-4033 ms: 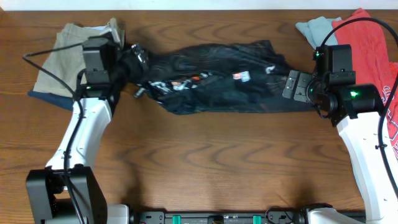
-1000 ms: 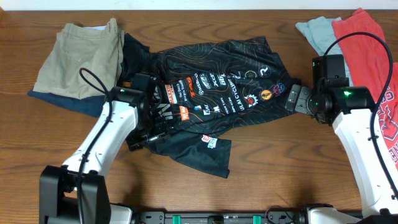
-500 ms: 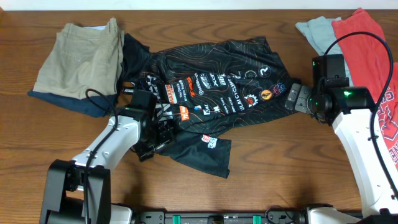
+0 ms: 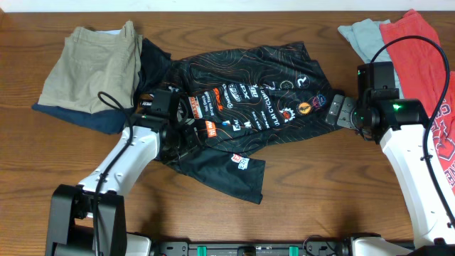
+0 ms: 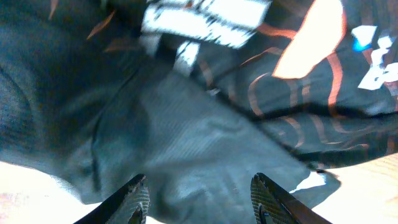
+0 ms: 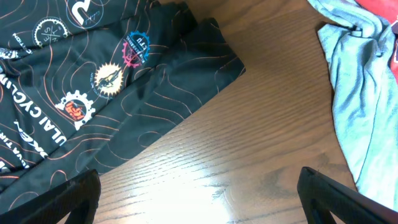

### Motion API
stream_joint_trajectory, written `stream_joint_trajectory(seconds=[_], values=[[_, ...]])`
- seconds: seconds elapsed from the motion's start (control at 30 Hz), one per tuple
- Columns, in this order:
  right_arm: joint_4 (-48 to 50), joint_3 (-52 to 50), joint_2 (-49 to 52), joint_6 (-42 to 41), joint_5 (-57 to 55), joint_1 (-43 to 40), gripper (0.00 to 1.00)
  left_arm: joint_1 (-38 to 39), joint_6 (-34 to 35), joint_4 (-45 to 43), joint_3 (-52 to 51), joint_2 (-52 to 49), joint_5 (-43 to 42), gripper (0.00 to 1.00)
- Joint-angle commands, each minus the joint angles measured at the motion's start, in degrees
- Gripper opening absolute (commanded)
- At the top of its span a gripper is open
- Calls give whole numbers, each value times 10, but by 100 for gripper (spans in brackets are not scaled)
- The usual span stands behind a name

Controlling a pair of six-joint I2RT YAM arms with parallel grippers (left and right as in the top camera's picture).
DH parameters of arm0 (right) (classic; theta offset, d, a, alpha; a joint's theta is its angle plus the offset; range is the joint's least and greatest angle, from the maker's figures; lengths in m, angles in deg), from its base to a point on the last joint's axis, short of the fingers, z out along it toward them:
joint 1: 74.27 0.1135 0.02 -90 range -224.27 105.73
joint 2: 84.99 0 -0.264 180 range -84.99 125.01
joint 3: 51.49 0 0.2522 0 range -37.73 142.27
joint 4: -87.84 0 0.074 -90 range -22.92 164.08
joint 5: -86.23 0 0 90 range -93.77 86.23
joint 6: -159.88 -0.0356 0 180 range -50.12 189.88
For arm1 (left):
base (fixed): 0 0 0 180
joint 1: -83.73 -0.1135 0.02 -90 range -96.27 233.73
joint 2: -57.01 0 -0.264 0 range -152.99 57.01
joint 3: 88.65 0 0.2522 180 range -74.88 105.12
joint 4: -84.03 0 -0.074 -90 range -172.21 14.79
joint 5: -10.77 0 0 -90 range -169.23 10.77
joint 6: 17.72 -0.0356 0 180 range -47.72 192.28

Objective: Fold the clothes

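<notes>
The black cycling jersey (image 4: 242, 107) with orange contour lines and sponsor logos lies spread across the table's middle, one flap hanging toward the front. My left gripper (image 4: 178, 139) is open low over its dark left part; in the left wrist view (image 5: 199, 199) the fingers straddle plain dark fabric (image 5: 186, 137) without pinching it. My right gripper (image 4: 334, 112) is open and empty just off the jersey's right edge; in the right wrist view (image 6: 199, 199) it hovers over bare wood, with the jersey's edge (image 6: 112, 93) ahead to the left.
Tan trousers (image 4: 89, 67) lie on a dark blue garment (image 4: 78, 115) at back left. A pale blue-grey cloth (image 4: 362, 35) and a red shirt (image 4: 426, 71) lie at back right; the pale cloth shows in the right wrist view (image 6: 360, 93).
The jersey was pulled open from a bunched strip into a spread shape. In the last few seconds my left gripper closed partway and moved down and toward the table's front and middle, over the jersey's left part. The right arm moved down slightly.
</notes>
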Motion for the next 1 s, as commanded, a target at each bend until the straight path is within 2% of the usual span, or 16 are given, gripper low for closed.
stream_joint_trajectory(seconds=[0.0,0.13,0.27,0.37,0.53,0.73,0.9,0.97], values=[[1,-2,1,-9,-2,-5,99,1,-14,2,11,-1,1,54],[0,-2,1,-9,-2,-5,99,13,-25,4,11,-1,14,50],[1,-2,1,-9,-2,-4,99,36,-24,-5,11,-1,76,51],[2,-2,1,-9,-2,-4,99,56,-23,-20,11,-6,117,61],[-2,-2,1,-9,-1,-4,99,74,11,-42,11,-29,117,65],[-4,-2,1,-9,-2,-4,99,78,60,-50,11,-85,117,65],[-4,-2,1,-9,-2,-4,99,78,64,-50,11,-99,115,65],[-3,-2,1,-9,-2,-4,99,78,64,-49,11,-99,115,61]])
